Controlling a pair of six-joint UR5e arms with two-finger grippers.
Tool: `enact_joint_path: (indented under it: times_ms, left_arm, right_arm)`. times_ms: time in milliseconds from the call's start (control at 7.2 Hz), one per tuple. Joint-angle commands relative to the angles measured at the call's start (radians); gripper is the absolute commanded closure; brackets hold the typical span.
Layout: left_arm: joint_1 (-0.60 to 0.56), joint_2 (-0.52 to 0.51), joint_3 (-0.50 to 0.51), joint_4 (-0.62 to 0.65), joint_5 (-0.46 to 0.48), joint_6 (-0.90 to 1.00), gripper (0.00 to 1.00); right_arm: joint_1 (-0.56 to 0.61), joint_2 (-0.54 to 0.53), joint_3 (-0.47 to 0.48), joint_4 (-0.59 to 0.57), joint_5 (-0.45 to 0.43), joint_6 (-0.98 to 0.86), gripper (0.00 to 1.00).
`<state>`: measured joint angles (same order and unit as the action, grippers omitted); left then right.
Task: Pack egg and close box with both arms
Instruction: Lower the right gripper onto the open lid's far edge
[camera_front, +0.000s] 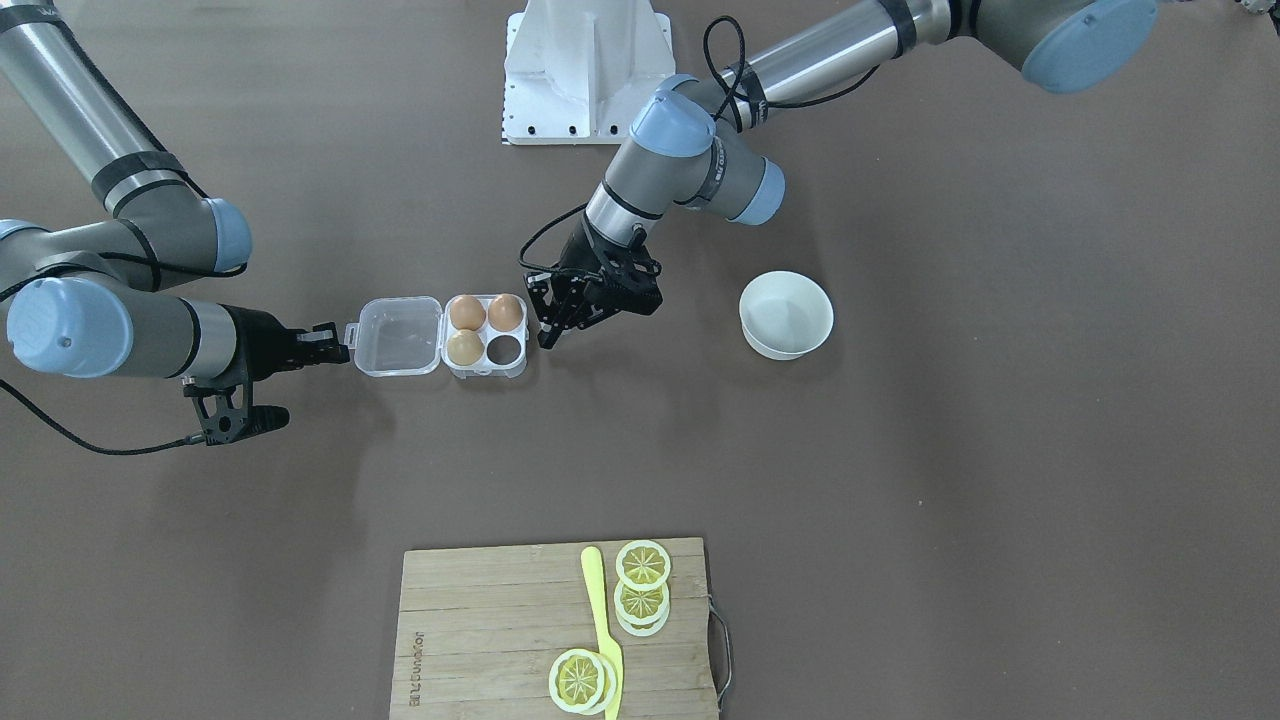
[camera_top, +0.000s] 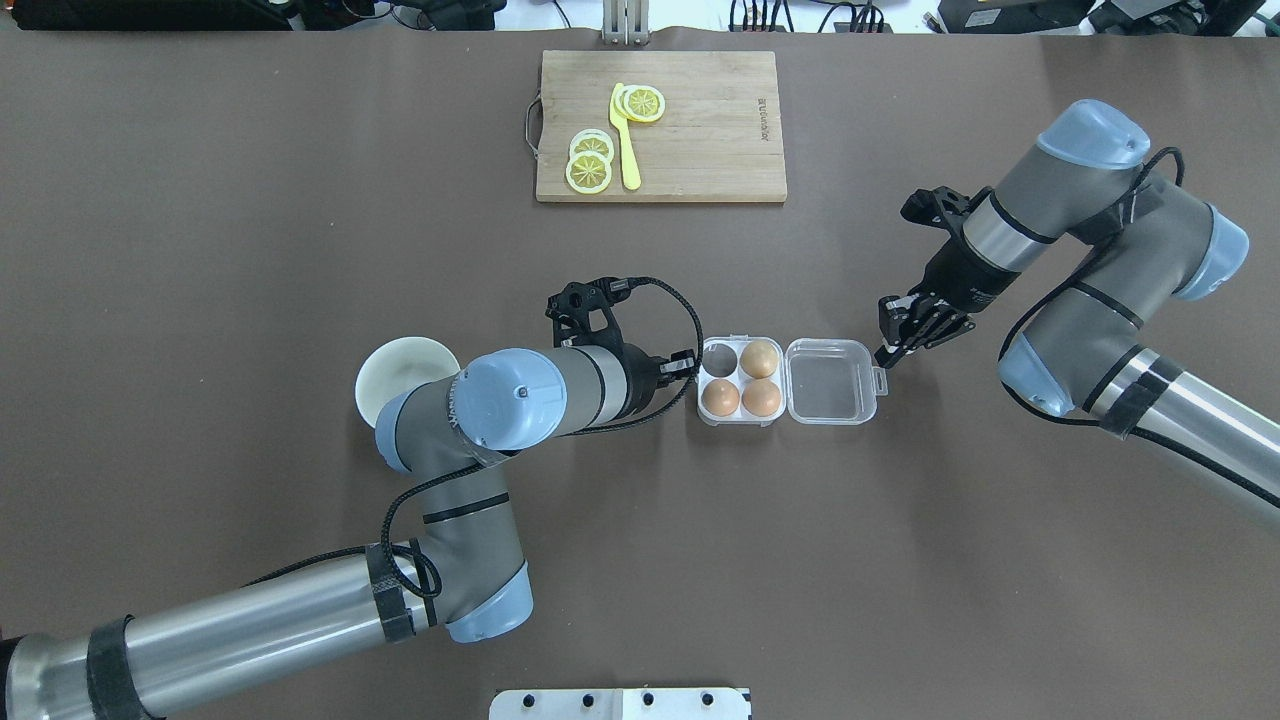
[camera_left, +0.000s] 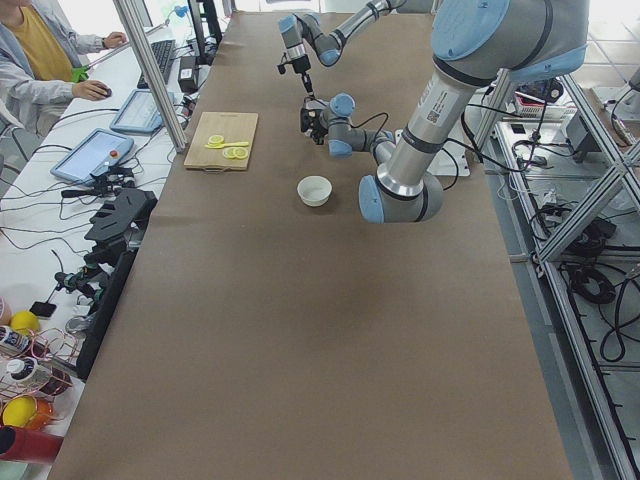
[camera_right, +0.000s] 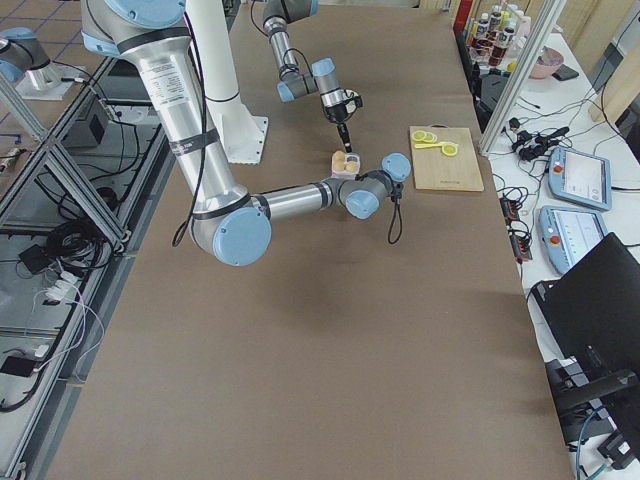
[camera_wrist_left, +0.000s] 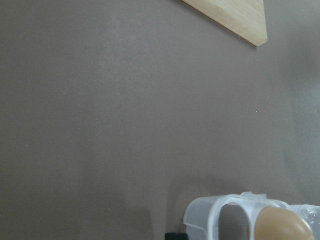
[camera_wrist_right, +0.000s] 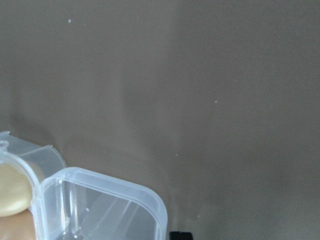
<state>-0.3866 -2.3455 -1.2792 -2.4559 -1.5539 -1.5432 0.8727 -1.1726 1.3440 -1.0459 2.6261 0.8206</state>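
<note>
Box (camera_front: 400, 338) open flat, long axis crosswise (lid toward right hand (camera_front: 338, 347))

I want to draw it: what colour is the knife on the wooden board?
The knife is yellow, clearest in the front-facing view.

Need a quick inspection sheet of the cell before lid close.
Surface: brown table, no spills seen.
Job's things: box open, lid lying flat; brown eggs and tan egg seated, one cell empty.
Clutter: white bowl, empty; cutting board with lemon slices and yellow knife.
Grippers: left gripper at tray side, right gripper at latch tab; both jaws shut.
Cables: black cable loops off left wrist, near box.
Surroundings: operator seated at side desk.
</note>
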Motion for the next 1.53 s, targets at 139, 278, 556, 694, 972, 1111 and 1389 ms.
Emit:
enact_joint_path:
  times_ms: [139, 278, 556, 694, 972, 1111, 1389]
  left_arm:
    - [0.0, 0.002, -0.003, -0.002, 0.0, 0.0, 1.0]
    - [0.0, 0.011, -0.008, -0.003, 0.002, 0.0, 1.0]
    - [0.0, 0.015, -0.009, -0.005, 0.003, -0.002, 1.0]
    - [0.0, 0.021, -0.009, -0.006, 0.002, 0.0, 1.0]
    - [0.002, 0.021, -0.008, -0.005, 0.003, 0.0, 1.0]
    - [0.005, 0.021, -0.008, -0.005, 0.003, -0.002, 1.0]
    - [0.009, 0.021, -0.008, -0.005, 0.003, -0.002, 1.0]
  right_arm:
    - [-0.004, 0.004, 0.003, 0.0, 0.003, 0.002, 1.0]
    - [-0.007, -0.002, 0.003, 0.0, -0.001, 0.002, 1.0]
    - [-0.003, -0.001, 0.006, 0.0, 0.0, 0.008, 1.0]
    - [0.009, -0.002, 0.009, 0.0, 0.002, 0.008, 1.0]
    - [0.022, -0.013, 0.007, 0.001, 0.006, -0.006, 1.0]
    - [0.005, -0.016, 0.003, 0.003, -0.006, -0.003, 1.0]
    - [-0.018, -0.031, 0.003, 0.003, -0.014, -0.001, 1.0]
